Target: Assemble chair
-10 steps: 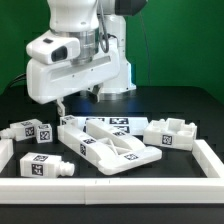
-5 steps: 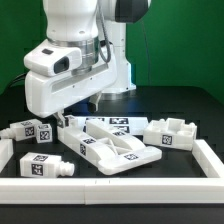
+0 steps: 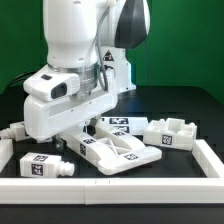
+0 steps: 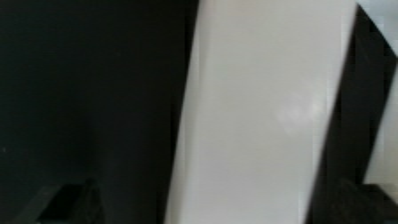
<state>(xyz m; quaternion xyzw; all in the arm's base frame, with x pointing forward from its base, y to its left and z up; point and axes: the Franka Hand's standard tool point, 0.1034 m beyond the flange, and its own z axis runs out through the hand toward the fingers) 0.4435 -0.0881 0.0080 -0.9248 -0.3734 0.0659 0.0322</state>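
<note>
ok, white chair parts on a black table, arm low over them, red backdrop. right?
No: the backdrop is green, not red, as the exterior view shows. White chair parts on a black table, arm low over them: that holds.

My exterior view is bright and evenly lit from overhead. The arm (image 3: pixel 75 40) nearly blows out to plain white, and the black table (image 3: pixel 188 100) carries a faint sheen. My wrist view is dim and soft, with a white piece (image 4: pixel 267 110) across it, out of focus, its edges smeared.
</note>
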